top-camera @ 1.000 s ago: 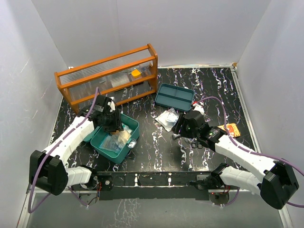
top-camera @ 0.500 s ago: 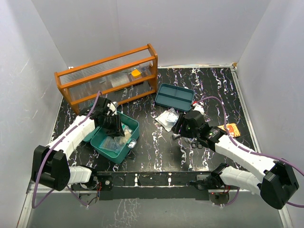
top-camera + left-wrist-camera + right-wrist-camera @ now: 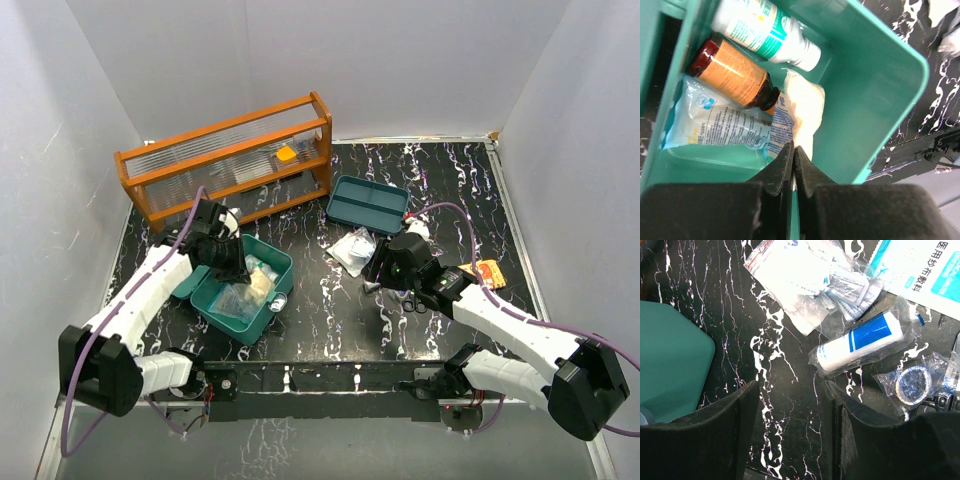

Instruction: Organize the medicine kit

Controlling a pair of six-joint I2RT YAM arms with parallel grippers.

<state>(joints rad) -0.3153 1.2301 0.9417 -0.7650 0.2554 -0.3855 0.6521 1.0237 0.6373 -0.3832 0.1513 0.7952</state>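
My left pincer [image 3: 794, 152] is clamped shut on the white pad's edge over the open medicine kit [image 3: 875, 90] at the worktop's [image 3: 330, 300] near-left, bottles [image 3: 735, 75] and packets [image 3: 715, 120] already in, so I'm mid-packing: next my right pincer [image 3: 792, 430], jaws apart above the loose supplies [image 3: 810, 280], must drop onto that blue-banded roll [image 3: 860, 342] and close.

Smooth plastic medicine kit [image 3: 880, 75], wooden rack [image 3: 225, 160]

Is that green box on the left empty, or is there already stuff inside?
Not empty. The green box holds a white bottle, a brown bottle with an orange label, a printed packet and a white pad.
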